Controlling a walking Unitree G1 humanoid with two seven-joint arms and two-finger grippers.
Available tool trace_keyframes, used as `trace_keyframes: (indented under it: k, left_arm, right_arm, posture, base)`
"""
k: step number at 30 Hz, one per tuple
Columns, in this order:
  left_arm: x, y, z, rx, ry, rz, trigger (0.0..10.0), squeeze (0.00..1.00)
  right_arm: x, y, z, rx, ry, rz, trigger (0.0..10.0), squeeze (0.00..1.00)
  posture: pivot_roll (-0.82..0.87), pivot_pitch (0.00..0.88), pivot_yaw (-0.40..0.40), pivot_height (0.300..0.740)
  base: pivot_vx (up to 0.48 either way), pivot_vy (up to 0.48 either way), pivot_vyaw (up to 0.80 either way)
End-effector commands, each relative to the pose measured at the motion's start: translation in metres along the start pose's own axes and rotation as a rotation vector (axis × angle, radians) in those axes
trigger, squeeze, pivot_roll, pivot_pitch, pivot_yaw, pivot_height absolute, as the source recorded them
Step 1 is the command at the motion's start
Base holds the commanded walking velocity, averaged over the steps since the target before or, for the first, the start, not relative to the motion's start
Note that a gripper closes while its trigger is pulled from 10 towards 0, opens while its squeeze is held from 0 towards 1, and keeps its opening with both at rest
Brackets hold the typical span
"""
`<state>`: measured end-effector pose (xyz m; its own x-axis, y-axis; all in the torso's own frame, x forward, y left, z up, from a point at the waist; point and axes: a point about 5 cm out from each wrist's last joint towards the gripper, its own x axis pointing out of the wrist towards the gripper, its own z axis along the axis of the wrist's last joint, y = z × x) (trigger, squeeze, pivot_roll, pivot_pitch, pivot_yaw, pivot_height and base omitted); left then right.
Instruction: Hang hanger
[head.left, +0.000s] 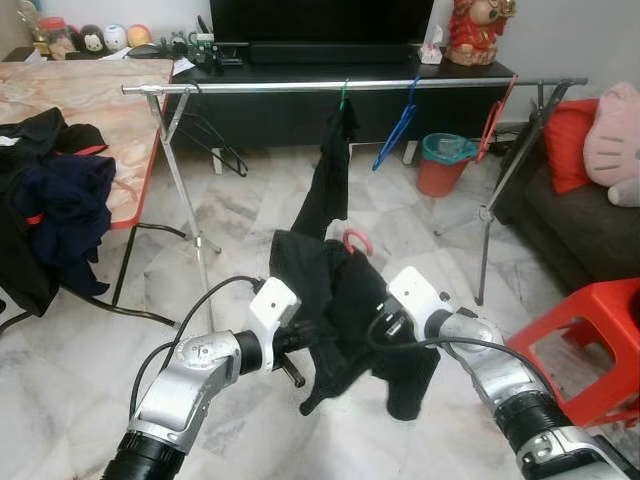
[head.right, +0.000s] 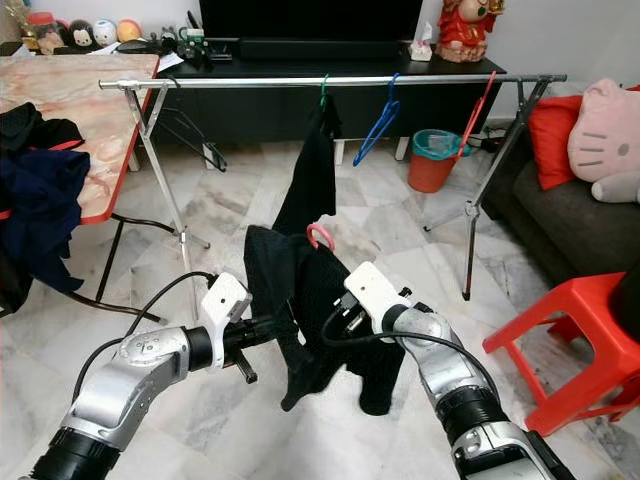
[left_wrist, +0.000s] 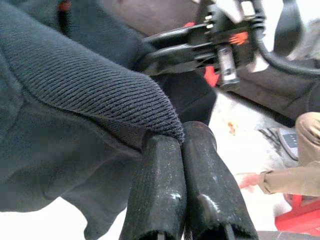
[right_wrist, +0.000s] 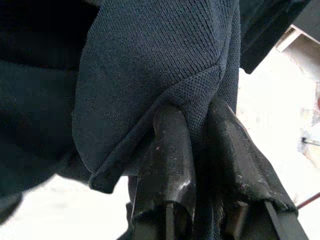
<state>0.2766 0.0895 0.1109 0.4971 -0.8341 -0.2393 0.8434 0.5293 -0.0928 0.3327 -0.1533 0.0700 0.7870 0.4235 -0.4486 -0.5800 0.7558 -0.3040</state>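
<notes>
Hanging below the rack (head.left: 300, 88), a black garment (head.left: 335, 300) on a pink hanger (head.left: 357, 240) is clamped by the left gripper (left_wrist: 180, 142) and right gripper (right_wrist: 200, 125).

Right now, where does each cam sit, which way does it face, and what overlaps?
Left eye: on the head, facing forward and down at the rail; both arms hold a black garment on a pink hanger.
Right eye: same scene, shifted slightly.
Left wrist: looks along the left gripper, shut on the garment.
Right wrist: looks along the right gripper, shut on the garment.
Shared: the garment in all four.
</notes>
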Motion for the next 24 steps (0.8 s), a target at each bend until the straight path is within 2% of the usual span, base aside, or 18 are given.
trace_keyframes:
  k: [1,2,3,4,7,16,24]
  left_arm:
    - [0.005,-0.009,0.002,0.01,0.0,-0.035,10.0,0.0]
    - [0.008,-0.011,0.002,0.008,-0.006,-0.033,10.0,0.21]
    - [0.01,-0.012,0.002,0.006,-0.013,-0.032,10.0,0.21]
    - [0.011,-0.014,0.001,0.004,-0.013,-0.043,10.0,1.0]
    - [0.012,-0.02,0.0,0.005,-0.009,-0.064,10.0,1.0]
    - [0.008,-0.022,0.004,0.013,-0.014,-0.086,10.0,1.0]
    - [-0.019,0.002,0.008,0.057,0.001,0.005,10.0,1.0]
  right_arm:
    - [0.0,-0.008,0.019,0.014,-0.09,-0.036,0.0,0.0]
    - [0.0,-0.006,0.021,0.014,-0.099,-0.03,0.0,0.0]
    - [0.0,-0.005,0.022,0.013,-0.105,-0.025,0.0,0.0]
    - [0.0,-0.004,0.022,0.013,-0.108,-0.025,0.0,0.0]
    - [-0.001,-0.002,0.021,0.011,-0.112,-0.025,0.0,0.0]
    - [-0.001,0.002,0.018,0.01,-0.119,-0.028,0.0,0.0]
    - [-0.008,-0.008,0.013,-0.026,-0.136,-0.044,0.0,0.0]
  posture:
    - [-0.07,0.0,-0.053,0.74]
    - [-0.08,0.0,-0.052,0.74]
    - [-0.08,0.0,-0.051,0.74]
    - [-0.08,0.0,-0.051,0.74]
    - [-0.08,0.0,-0.048,0.74]
    - [-0.08,0.0,-0.039,0.74]
    - [-0.08,0.0,-0.032,0.74]
  base:
    - [0.0,0.0,0.0]
    - [0.0,0.0,0.0]
    - [0.0,0.0,0.0]
    - [0.0,0.0,0.0]
    - [0.0,0.0,0.0]
    - [0.0,0.0,0.0]
    - [0.0,0.0,0.0]
